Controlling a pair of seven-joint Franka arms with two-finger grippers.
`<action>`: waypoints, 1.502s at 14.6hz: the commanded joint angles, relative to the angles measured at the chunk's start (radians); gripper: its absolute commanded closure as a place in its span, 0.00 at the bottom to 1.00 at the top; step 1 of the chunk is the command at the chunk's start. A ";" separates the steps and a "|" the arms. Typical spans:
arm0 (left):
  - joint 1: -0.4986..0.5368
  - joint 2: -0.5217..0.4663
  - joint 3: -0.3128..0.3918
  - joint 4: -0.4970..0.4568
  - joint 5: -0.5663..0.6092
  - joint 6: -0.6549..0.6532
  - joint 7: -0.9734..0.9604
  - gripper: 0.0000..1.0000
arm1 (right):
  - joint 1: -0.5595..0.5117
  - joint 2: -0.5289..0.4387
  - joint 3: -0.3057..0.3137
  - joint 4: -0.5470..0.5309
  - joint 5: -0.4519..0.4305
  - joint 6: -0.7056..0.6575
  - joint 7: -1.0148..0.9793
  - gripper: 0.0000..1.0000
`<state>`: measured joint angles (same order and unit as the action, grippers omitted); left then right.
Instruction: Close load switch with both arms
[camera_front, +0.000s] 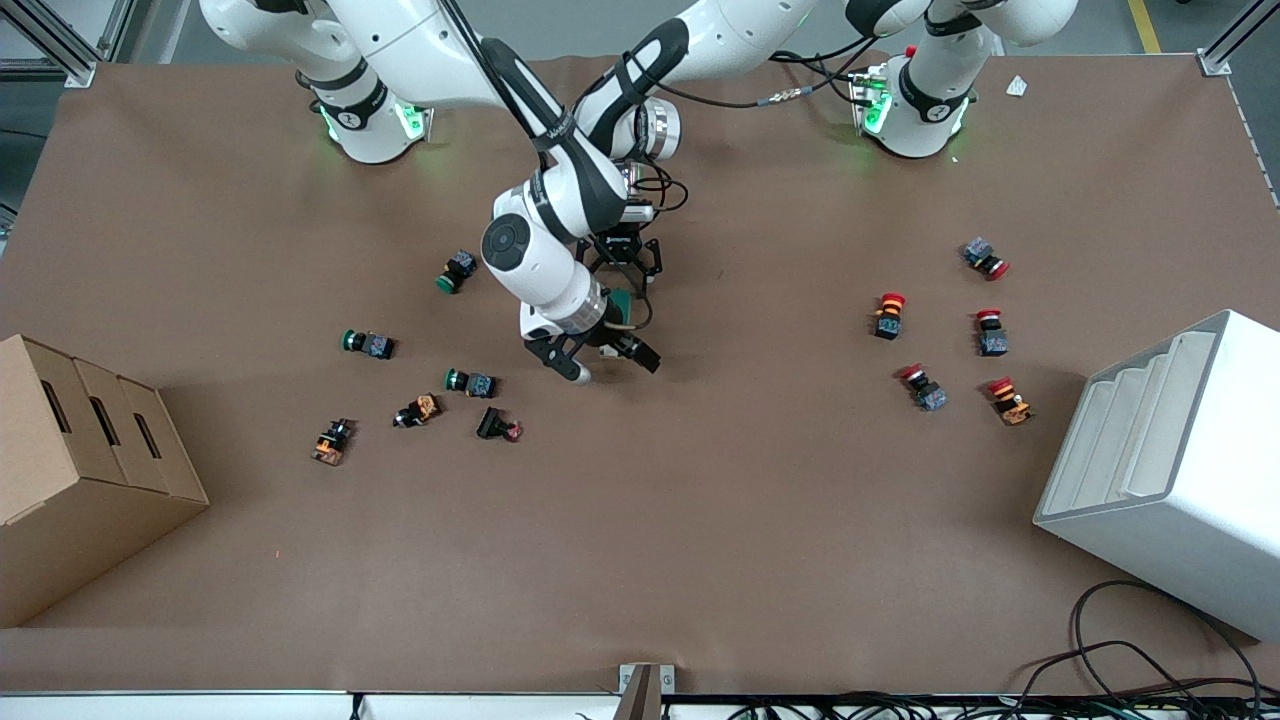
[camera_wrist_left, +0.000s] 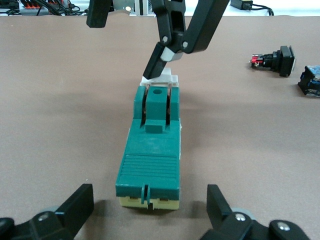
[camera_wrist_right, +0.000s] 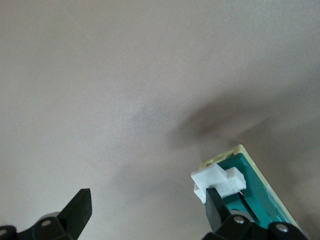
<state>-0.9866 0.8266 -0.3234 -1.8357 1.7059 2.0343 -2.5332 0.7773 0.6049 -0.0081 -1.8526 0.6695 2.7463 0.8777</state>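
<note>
The load switch (camera_front: 622, 305) is a dark-green block on a cream base and lies on the brown table near the middle. In the left wrist view the switch (camera_wrist_left: 150, 160) lies lengthwise, with its white lever (camera_wrist_left: 162, 77) at the end nearer the front camera. My left gripper (camera_front: 625, 262) is open and low at the switch's farther end, its fingers (camera_wrist_left: 80, 202) apart on either side. My right gripper (camera_front: 612, 362) is open over the lever end. One right finger (camera_wrist_left: 160, 60) touches the white lever (camera_wrist_right: 217, 181); the other stands off to the side.
Green, orange and black push buttons (camera_front: 470, 382) lie toward the right arm's end, near a cardboard box (camera_front: 80, 470). Red-capped buttons (camera_front: 922, 387) lie toward the left arm's end by a white stepped bin (camera_front: 1170, 470). Two buttons (camera_wrist_left: 272, 60) show in the left wrist view.
</note>
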 joint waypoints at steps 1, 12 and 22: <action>0.002 0.017 0.006 0.012 0.014 -0.011 0.008 0.00 | -0.024 0.039 0.007 0.039 -0.001 0.009 -0.029 0.00; 0.002 0.017 0.006 0.012 0.014 -0.011 0.007 0.00 | -0.053 0.041 0.003 0.041 -0.008 -0.031 -0.097 0.00; 0.002 0.017 0.006 0.012 0.012 -0.011 0.007 0.00 | -0.099 0.012 -0.074 0.032 -0.018 -0.130 -0.259 0.00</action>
<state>-0.9866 0.8266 -0.3230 -1.8357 1.7059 2.0343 -2.5332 0.7019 0.6365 -0.0474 -1.8219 0.6638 2.6815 0.6855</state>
